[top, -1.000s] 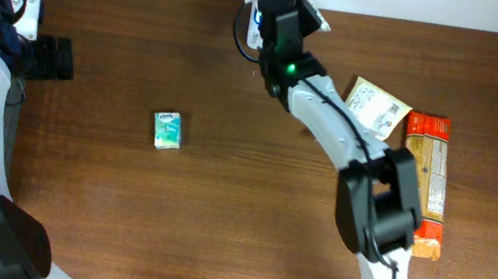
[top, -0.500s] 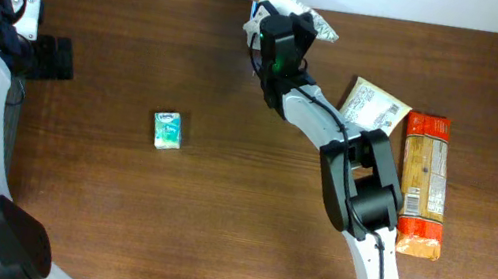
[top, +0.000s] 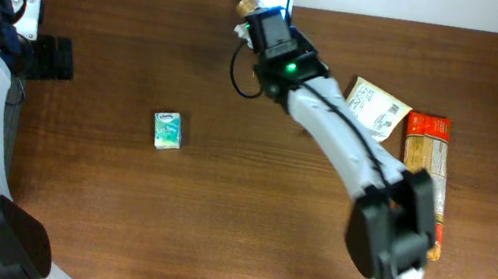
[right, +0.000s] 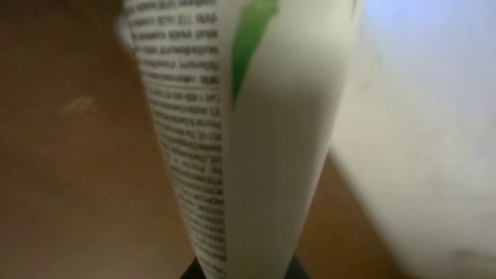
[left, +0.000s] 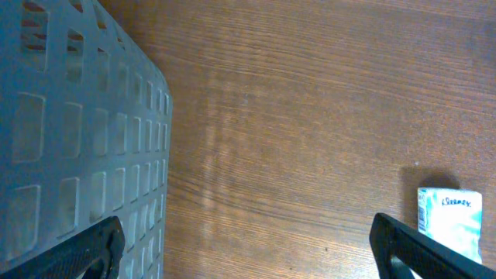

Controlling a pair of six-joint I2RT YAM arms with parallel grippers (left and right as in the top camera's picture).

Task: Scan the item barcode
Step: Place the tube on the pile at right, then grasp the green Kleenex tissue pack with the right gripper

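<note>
Since the earlier frame the right arm had swung its elbow toward the table's right edge. The right gripper stayed clamped on the white tube at the far edge's middle. It looked light, soft and slick, best pinched low. The left gripper gaped, empty.

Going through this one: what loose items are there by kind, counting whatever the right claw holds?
Tube: 1
Tissue pack: 1
Packets: 2, a white packet and an orange packet
Total: 4
</note>
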